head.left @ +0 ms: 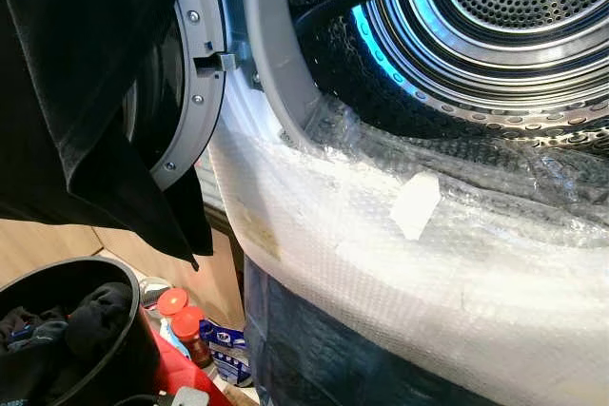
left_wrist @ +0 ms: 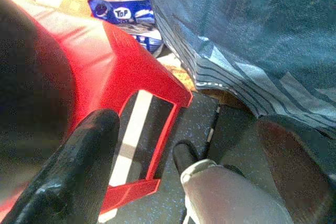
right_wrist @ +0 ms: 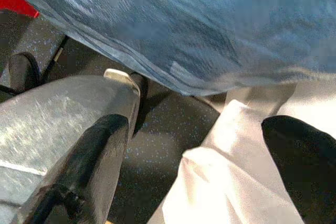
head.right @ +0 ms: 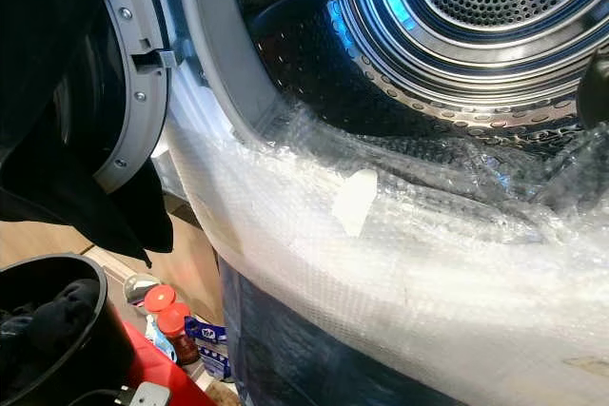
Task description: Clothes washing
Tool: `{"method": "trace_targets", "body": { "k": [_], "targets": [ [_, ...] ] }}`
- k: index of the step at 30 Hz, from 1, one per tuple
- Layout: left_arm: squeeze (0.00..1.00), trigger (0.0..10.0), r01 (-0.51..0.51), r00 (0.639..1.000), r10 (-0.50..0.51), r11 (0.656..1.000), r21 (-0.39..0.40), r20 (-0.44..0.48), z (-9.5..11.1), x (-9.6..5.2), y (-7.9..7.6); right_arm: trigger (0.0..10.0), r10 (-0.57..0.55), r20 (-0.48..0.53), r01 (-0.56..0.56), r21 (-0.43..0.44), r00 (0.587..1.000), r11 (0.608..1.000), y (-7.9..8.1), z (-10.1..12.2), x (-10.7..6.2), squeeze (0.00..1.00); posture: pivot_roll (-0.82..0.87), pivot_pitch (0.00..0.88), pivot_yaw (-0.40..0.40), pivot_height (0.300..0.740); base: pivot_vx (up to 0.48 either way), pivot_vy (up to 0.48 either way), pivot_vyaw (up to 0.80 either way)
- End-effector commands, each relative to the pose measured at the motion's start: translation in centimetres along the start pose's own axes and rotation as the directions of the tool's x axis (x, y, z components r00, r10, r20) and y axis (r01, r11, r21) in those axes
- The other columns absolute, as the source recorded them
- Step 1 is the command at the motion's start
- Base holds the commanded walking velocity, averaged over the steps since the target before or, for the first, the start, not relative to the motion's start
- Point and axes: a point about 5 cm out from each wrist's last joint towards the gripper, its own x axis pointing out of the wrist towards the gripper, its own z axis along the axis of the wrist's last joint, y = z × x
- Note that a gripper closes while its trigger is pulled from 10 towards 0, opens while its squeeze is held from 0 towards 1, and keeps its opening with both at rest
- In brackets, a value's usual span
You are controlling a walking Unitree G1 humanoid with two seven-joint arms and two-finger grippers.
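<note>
The washer's open drum point(head.left: 504, 7) fills the upper right of the frame, its lower rim padded with bubble wrap point(head.left: 381, 235), and the door point(head.left: 186, 92) swings out at the upper left. A black garment point(head.left: 86, 92) hangs across the upper left corner, its long axis running top to bottom, its lowest point dangling above the black basket point(head.left: 114, 349) in the lower left, where more dark clothes point(head.left: 86, 316) lie heaped. I'd judge that cloth light, limp and easy to snag on the door hinge, best pinched at a bunched fold near its top. Two red-capped bottles point(head.left: 181, 311) stand on the floor beside the basket. Down low, the left gripper point(left_wrist: 139, 156) hangs over a red stool point(left_wrist: 131, 82) with fingers spread and empty; the right gripper point(right_wrist: 210, 150) likewise gapes, holding nothing.
</note>
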Motion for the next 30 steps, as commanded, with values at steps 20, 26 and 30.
{"method": "trace_targets", "body": {
  "k": [20,26,30],
  "targets": [
    [0.0,10.0,0.023,0.998,-0.021,0.999,-0.041,0.062,0.1,-0.4,-0.8,10.0,-0.029,0.133,0.027,0.016,0.991,0.999,-0.2,3.2,0.0,0.0,-0.02,0.027,0.013,0.74,0.0,0.0,0.0],
    [0.0,10.0,0.027,0.998,-0.025,0.999,-0.043,0.061,0.0,-0.5,-0.9,10.0,0.165,0.001,-0.162,-0.161,0.986,0.974,1.0,2.0,0.0,0.0,-0.02,0.027,0.01,0.74,0.0,0.0,0.0],
    [0.0,10.0,0.016,0.997,-0.012,0.998,-0.056,0.082,0.2,-0.5,-0.7,10.0,0.335,0.116,-0.311,-0.19,0.935,0.931,1.8,4.1,-0.3,0.0,-0.02,0.027,0.005,0.74,0.0,0.0,0.0]
  ]
}}
